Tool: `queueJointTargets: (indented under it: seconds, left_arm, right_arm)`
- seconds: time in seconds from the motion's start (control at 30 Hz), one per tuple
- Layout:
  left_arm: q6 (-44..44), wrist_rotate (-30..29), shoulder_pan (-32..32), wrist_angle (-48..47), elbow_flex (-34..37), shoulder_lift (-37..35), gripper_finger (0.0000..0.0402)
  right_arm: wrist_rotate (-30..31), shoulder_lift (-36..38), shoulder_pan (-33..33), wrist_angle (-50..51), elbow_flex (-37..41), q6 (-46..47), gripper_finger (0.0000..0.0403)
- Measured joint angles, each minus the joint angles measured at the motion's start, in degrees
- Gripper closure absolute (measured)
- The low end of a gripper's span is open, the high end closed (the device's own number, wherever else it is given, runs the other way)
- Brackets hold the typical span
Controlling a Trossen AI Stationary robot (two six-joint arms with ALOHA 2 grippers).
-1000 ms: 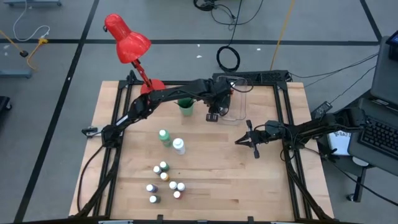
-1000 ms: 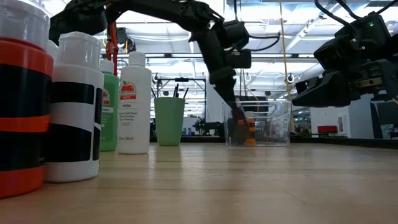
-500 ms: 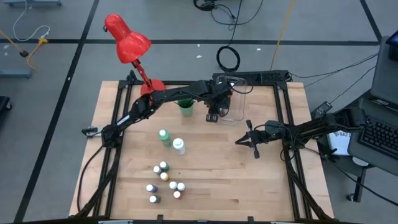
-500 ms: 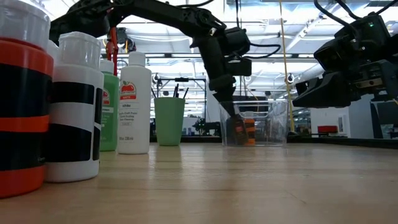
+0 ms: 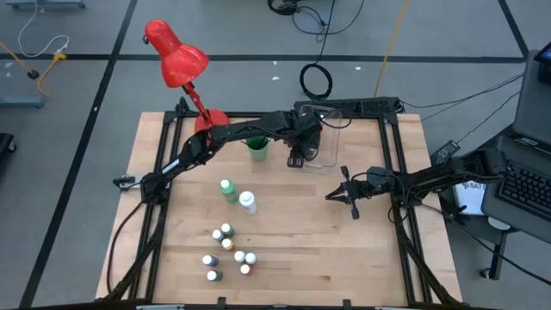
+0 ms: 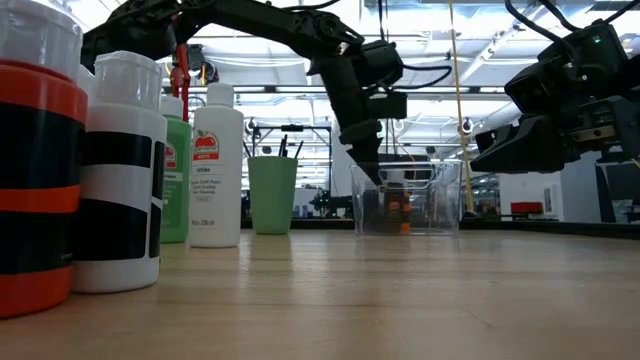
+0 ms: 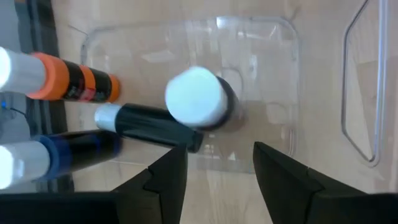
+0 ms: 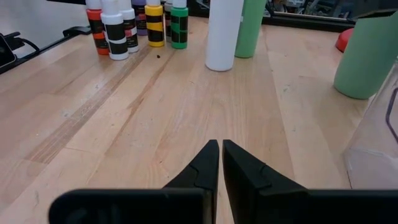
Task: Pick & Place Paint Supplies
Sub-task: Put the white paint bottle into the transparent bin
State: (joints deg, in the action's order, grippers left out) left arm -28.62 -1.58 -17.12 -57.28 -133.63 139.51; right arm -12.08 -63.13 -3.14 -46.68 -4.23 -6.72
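My left gripper (image 7: 217, 180) hangs open over the clear plastic bin (image 5: 329, 145) at the table's far middle, fingers pointing steeply down into it (image 6: 378, 185). Below its fingers a black, white-capped paint bottle (image 7: 200, 99) sits in the bin, touched by neither finger. An orange bottle (image 7: 71, 81), a second black one (image 7: 149, 124) and a blue one (image 7: 56, 155) lie beside it on the bin's floor. My right gripper (image 5: 349, 195) waits shut at the right, above the wood (image 8: 221, 155). The green bottle (image 5: 226, 189) and white bottle (image 5: 248, 202) stand mid-table.
A cluster of small white-capped bottles (image 5: 228, 250) stands near the front edge. The green cup (image 5: 256, 148) with dark brushes (image 6: 285, 148) stands left of the bin. A red lamp (image 5: 176, 56) rises at the far left. Bare wood lies between the bottles and my right gripper.
The clear bin has shifted a little toward the table's left while my left gripper stays inside it. My right arm has kept still.
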Motion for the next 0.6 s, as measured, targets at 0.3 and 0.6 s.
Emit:
queueJointTargets:
  seconds: [0.3, 0.6]
  left_arm:
    - [0.3, -4.5, 0.3, -4.1, 0.0, -1.7, 0.0216]
    - [15.3, -17.6, 12.2, -32.6, -0.1, -21.8, 0.0216]
  right_arm:
    - [0.0, 0.0, 0.0, 0.0, 0.0, 0.0, 0.0387]
    - [0.0, 0.0, 0.0, 0.2, 0.0, 0.0, 0.0387]
